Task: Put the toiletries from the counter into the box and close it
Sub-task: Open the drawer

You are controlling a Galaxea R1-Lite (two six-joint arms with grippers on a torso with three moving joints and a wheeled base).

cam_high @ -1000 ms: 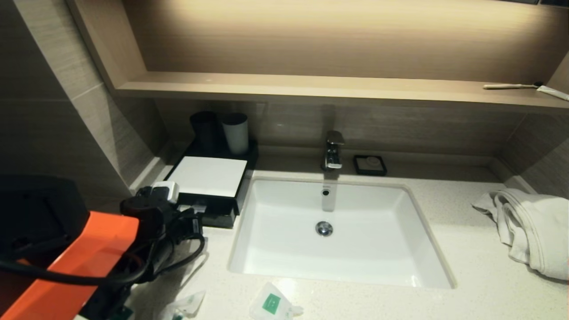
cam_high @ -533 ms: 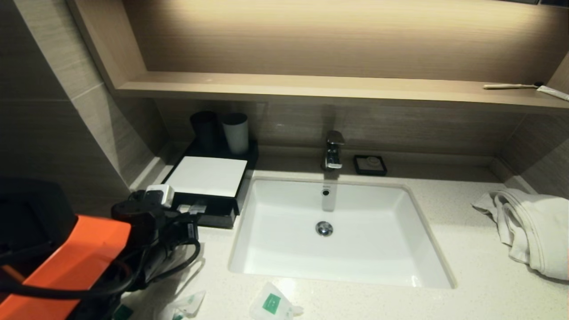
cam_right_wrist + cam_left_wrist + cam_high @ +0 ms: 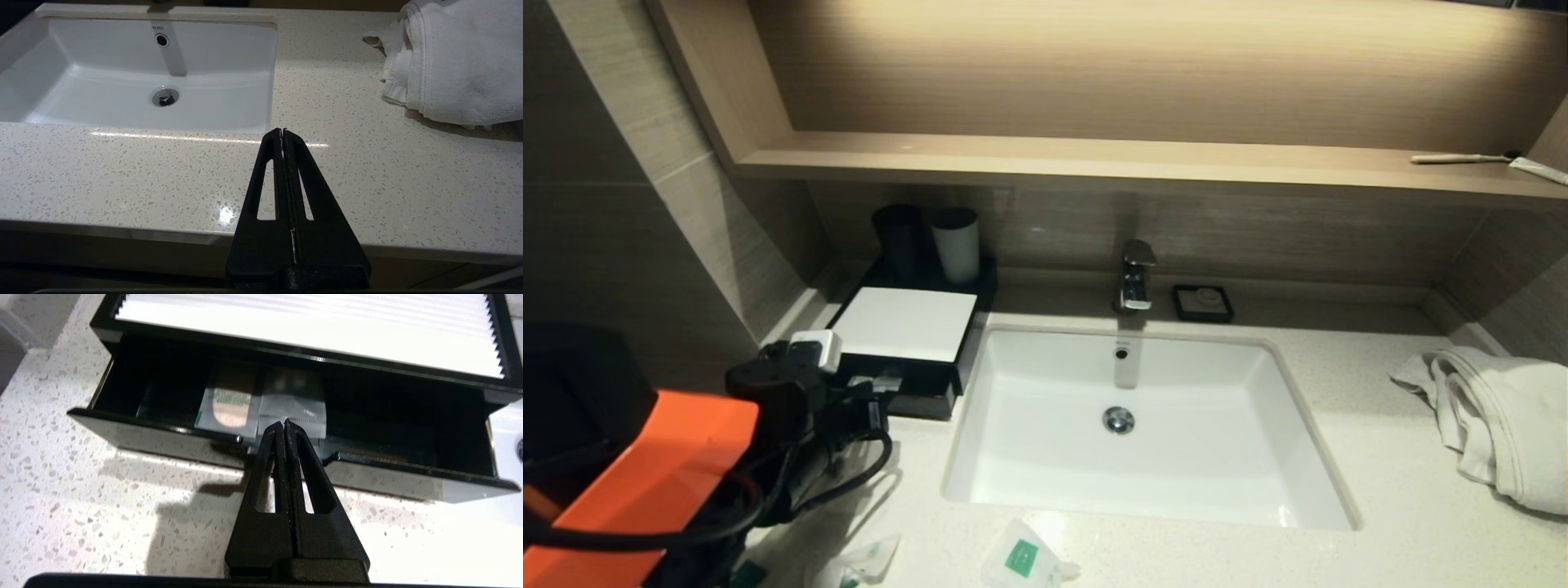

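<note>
The black box (image 3: 980,286) with a white top stands left of the sink, and its drawer (image 3: 155,430) is pulled open. Two flat packets (image 3: 229,412) (image 3: 292,408) lie inside the drawer. My left gripper (image 3: 284,424) is shut with nothing between the fingers, its tips at the notch in the drawer's front wall. Two more toiletry packets lie on the counter's front edge: one with a green label (image 3: 1021,559) and a clear one (image 3: 866,559). My right gripper (image 3: 282,131) is shut and empty, parked over the counter's front edge, out of the head view.
The white sink (image 3: 1045,457) fills the middle, with the faucet (image 3: 1135,278) and a soap dish (image 3: 1202,302) behind it. Two cups (image 3: 956,243) stand on the back of the box. A white towel (image 3: 1494,416) lies at the right. A toothbrush (image 3: 1462,158) lies on the shelf.
My left arm has shifted slightly to the left and back, staying in front of the open drawer. The drawer and packets have not moved.
</note>
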